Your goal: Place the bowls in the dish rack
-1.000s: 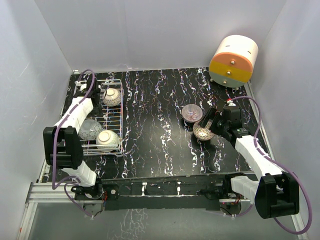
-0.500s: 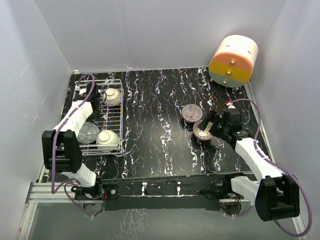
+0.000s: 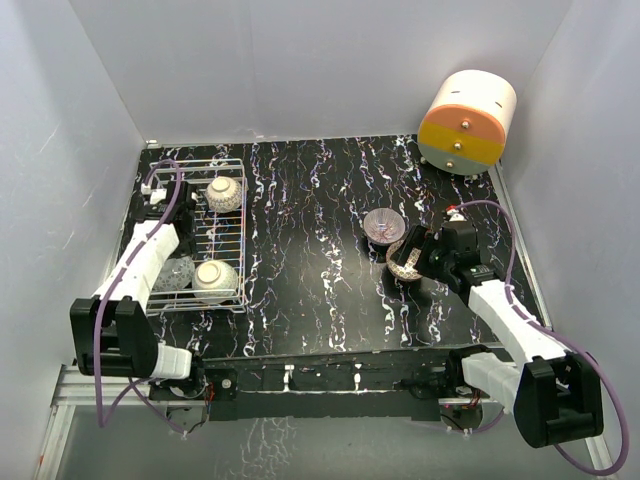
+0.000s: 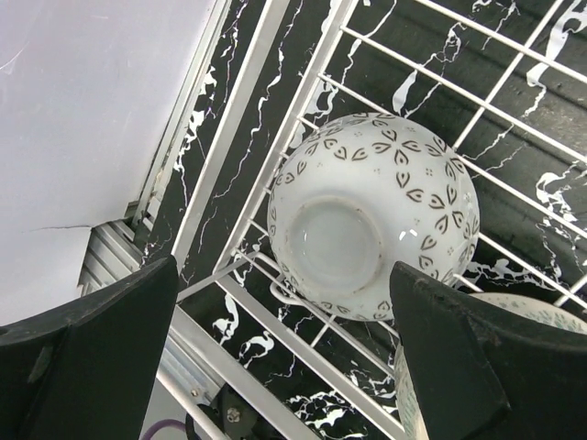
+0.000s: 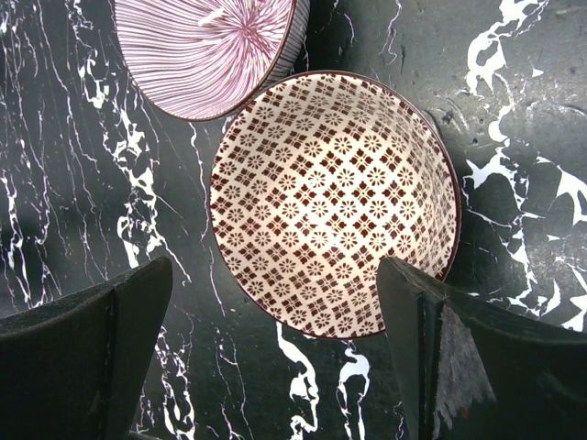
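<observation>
The white wire dish rack (image 3: 243, 235) stands at the left and holds three bowls: one at the back (image 3: 223, 193), one at the front (image 3: 215, 279) and one at the front left (image 3: 180, 272). The left wrist view shows that front-left bowl (image 4: 371, 215) upside down on the rack wires (image 4: 303, 69). My left gripper (image 4: 284, 266) hangs open and empty above it. A purple-grey bowl (image 3: 383, 224) and a white lattice bowl (image 3: 403, 264) sit on the table at the right. My right gripper (image 3: 416, 254) is open, with the lattice bowl (image 5: 330, 202) between its jaws.
A large cream-orange-yellow cylinder (image 3: 466, 122) stands at the back right corner. White walls close in the black marbled table (image 3: 310, 250) on three sides. The purple-grey bowl (image 5: 206, 50) lies right beside the lattice bowl.
My left arm has swung left and drawn away from the front-left bowl, which now rests lower in the rack. My right gripper has shifted slightly over the lattice bowl.
</observation>
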You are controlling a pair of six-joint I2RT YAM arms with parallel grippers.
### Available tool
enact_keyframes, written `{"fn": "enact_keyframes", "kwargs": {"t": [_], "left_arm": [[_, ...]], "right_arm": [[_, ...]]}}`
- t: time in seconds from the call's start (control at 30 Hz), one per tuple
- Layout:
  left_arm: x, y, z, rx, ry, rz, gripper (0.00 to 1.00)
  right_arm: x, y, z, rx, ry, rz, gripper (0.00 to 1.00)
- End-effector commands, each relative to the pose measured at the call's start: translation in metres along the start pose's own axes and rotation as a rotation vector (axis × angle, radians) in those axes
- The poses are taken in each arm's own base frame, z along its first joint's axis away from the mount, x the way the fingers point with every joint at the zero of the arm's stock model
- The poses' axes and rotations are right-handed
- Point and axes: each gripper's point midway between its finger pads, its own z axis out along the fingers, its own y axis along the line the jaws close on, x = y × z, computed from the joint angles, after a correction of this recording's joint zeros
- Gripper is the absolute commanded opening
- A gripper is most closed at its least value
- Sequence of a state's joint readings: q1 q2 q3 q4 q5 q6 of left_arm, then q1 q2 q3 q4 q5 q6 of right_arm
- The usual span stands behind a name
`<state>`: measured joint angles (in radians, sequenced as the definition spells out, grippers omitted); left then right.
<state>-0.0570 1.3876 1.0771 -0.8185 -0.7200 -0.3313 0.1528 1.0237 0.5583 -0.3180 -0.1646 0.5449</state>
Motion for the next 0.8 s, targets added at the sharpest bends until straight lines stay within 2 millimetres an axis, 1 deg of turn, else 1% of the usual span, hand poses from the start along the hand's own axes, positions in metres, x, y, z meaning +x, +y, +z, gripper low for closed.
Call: {"fn": "enact_keyframes", "kwargs": {"t": [0.0, 0.1, 0.17, 0.27, 0.4, 0.53, 0.63, 0.77], "left_arm": [[-0.001, 0.01, -0.016, 0.005, -0.026, -0.022, 0.97], [-0.017, 0.013, -0.027, 0.03, -0.075, -0.06, 0.97], [-0.029, 0.01, -0.031, 0.055, -0.107, -0.072, 0.97], [-0.041, 0.006, -0.028, 0.045, -0.117, -0.067, 0.97], [-0.045, -0.006, -0.013, 0.016, -0.091, -0.032, 0.97], [-0.043, -0.013, 0.002, -0.024, -0.066, -0.002, 0.97], [-0.041, -0.016, 0.009, -0.047, -0.055, -0.001, 0.97], [-0.039, -0.018, 0.012, -0.052, -0.062, -0.017, 0.97]], "right_arm": [[-0.008, 0.005, -0.002, -0.021, -0.045, -0.01, 0.98], [-0.009, 0.004, -0.003, -0.014, -0.046, -0.01, 0.98], [-0.01, 0.005, -0.002, -0.012, -0.044, -0.01, 0.98], [-0.014, 0.006, -0.003, -0.006, -0.046, -0.008, 0.98], [-0.019, 0.006, -0.005, 0.008, -0.059, -0.008, 0.98], [-0.022, 0.005, -0.005, 0.019, -0.067, -0.015, 0.98], [-0.023, 0.003, -0.004, 0.033, -0.062, -0.022, 0.98], [-0.024, 0.003, -0.003, 0.036, -0.054, -0.033, 0.98]]}}
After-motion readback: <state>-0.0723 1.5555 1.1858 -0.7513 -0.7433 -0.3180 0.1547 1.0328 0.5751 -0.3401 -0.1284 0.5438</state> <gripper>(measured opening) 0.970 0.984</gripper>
